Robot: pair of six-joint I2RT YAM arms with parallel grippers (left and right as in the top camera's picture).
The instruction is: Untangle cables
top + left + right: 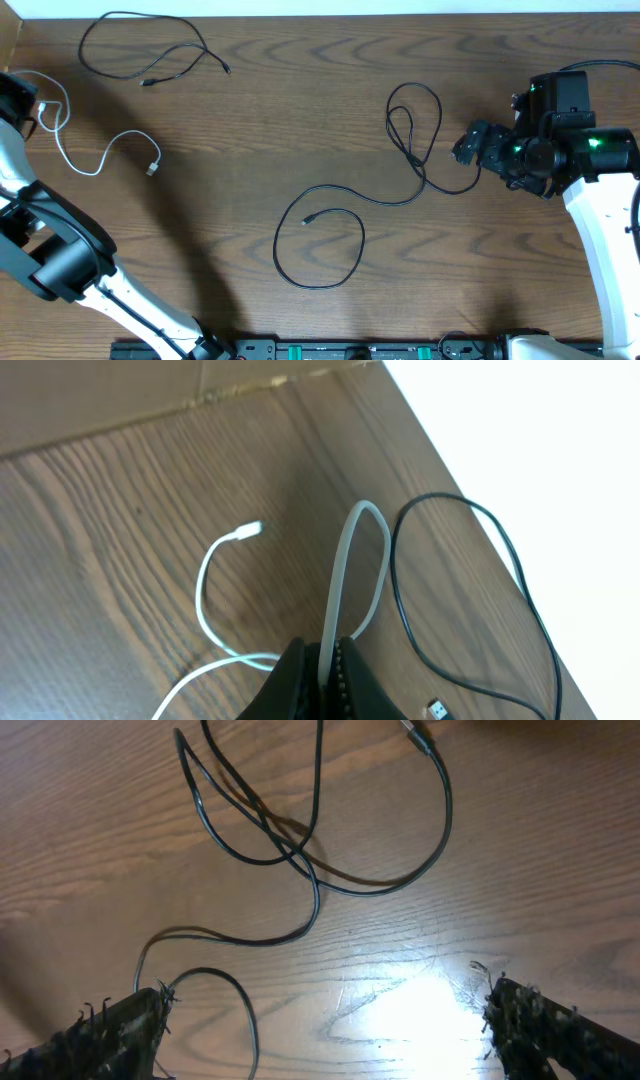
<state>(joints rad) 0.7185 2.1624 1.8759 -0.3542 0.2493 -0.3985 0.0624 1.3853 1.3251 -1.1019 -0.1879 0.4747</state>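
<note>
Since I want the thin white cord [362,506] parked at the left edge of the desk [300,100], my left gripper [330,660] pinches its loop, while my right gripper [325,1005] hangs open over the looped black cord [310,910].

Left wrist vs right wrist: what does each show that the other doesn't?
Left wrist only: the left gripper shut on the white cable, the cable's plug lying on the wood, and the edge-side black cable near the table edge.
Right wrist only: the right gripper open, above the looped black cable, which crosses itself.
Both: the wooden table, and each camera's own fingers.
</note>
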